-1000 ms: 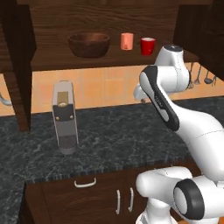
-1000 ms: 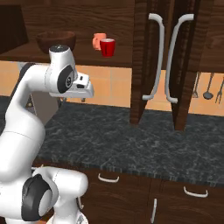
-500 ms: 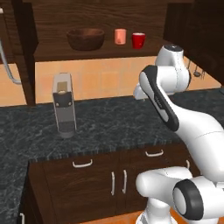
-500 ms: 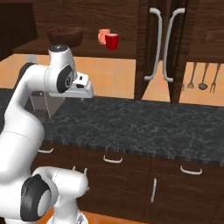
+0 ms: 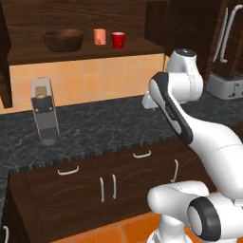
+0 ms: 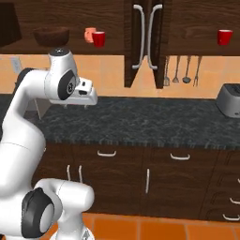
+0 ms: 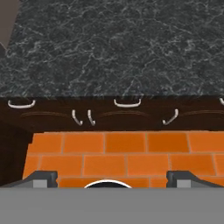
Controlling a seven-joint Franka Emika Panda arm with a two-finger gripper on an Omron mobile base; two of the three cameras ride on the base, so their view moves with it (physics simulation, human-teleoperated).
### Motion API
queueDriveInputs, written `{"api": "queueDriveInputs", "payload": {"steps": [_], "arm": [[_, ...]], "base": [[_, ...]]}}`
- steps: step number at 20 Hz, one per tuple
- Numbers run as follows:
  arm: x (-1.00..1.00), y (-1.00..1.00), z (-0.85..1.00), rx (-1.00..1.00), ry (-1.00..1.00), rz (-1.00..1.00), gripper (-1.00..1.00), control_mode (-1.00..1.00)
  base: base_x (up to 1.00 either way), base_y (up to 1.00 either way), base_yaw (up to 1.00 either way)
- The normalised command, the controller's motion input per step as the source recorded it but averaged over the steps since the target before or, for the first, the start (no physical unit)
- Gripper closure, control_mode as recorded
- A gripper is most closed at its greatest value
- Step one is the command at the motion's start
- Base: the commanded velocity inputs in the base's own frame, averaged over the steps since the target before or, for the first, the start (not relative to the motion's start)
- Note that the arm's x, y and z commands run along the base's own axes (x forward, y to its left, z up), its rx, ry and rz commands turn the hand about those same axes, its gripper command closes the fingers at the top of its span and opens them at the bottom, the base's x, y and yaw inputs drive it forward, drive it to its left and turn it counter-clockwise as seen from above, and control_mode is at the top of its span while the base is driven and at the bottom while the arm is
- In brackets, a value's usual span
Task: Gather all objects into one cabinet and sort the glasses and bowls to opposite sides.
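Observation:
The dark brown bowl (image 5: 62, 39) (image 6: 50, 35) stands at the left of an open wall cabinet shelf (image 5: 80, 53). To its right stand a salmon-pink cup (image 5: 99, 36) (image 6: 89, 34) and a red cup (image 5: 118, 40) (image 6: 99, 39). A second red cup (image 6: 224, 37) stands in the open cabinet on the far right. Two cabinet doors with long white handles (image 6: 145, 37) hang open between the two cabinets. My gripper (image 6: 83, 101) (image 7: 112, 178) hovers above the counter, well below the shelf, open and empty, fingertips (image 7: 41, 177) wide apart.
On the dark speckled counter (image 6: 150, 122) stand a grey coffee machine (image 5: 44, 117) at the left and a toaster (image 6: 229, 99) (image 5: 225, 85) at the right. Utensils (image 6: 178, 75) hang on the wall. Low drawers with white handles (image 7: 127, 103) and an orange tiled floor (image 7: 109, 153) lie below.
The whole picture has slid left as the base drove to the right, bringing the right cabinet with its red cup into view. The gripper stays open and empty.

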Motion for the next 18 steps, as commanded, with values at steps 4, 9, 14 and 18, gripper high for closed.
{"api": "queueDriveInputs", "payload": {"steps": [4,9,14,18], "arm": [[0.00,0.00,0.00,0.00,0.00,0.00,-1.00,1.00],[0.00,0.00,0.00,0.00,0.00,0.00,-1.00,1.00],[0.00,0.00,0.00,0.00,0.00,0.00,-1.00,1.00],[0.00,0.00,0.00,0.00,0.00,0.00,-1.00,1.00]], "base": [[-0.01,-0.05,-0.05],[-0.19,-0.55,-0.36],[0.06,-0.21,-0.10],[-0.26,-0.70,-0.10]]}}
